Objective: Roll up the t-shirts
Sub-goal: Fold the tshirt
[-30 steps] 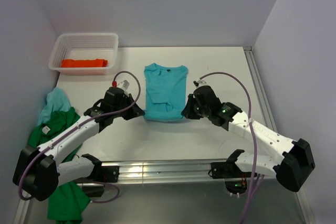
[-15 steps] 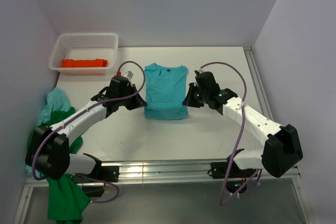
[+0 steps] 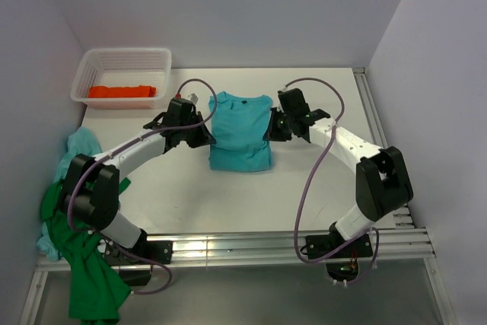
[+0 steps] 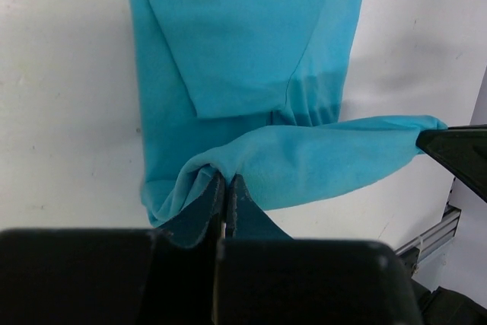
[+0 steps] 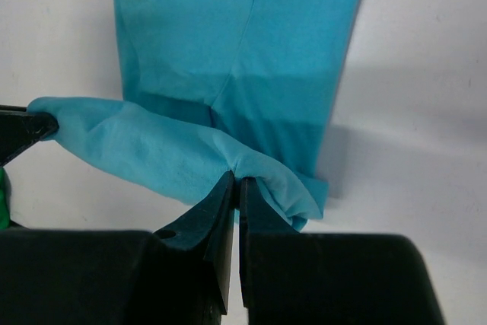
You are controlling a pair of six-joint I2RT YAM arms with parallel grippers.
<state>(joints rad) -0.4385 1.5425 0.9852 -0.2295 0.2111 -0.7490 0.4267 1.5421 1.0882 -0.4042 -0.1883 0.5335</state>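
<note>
A turquoise t-shirt (image 3: 240,123) lies flat mid-table, collar at the far end, sleeves folded in. Its near hem is lifted and doubled back over the body. My left gripper (image 3: 210,140) is shut on the hem's left corner. My right gripper (image 3: 268,133) is shut on the right corner. In the left wrist view the left gripper (image 4: 226,179) pinches a bunched fold of the turquoise t-shirt (image 4: 243,51). The right wrist view shows the right gripper (image 5: 238,182) clamped on the turquoise t-shirt (image 5: 236,43), the hem stretched between both grippers. An orange-red t-shirt (image 3: 122,91) lies rolled in the basket.
The white mesh basket (image 3: 122,55) stands at the far left corner. A bright green t-shirt (image 3: 91,283) and a second turquoise one (image 3: 81,144) hang in a heap over the table's left edge. Walls close in left, right and behind.
Both grippers have moved away from the arm bases toward the collar, carrying the shirt's near hem up over its body. The visible shirt has grown shorter.
</note>
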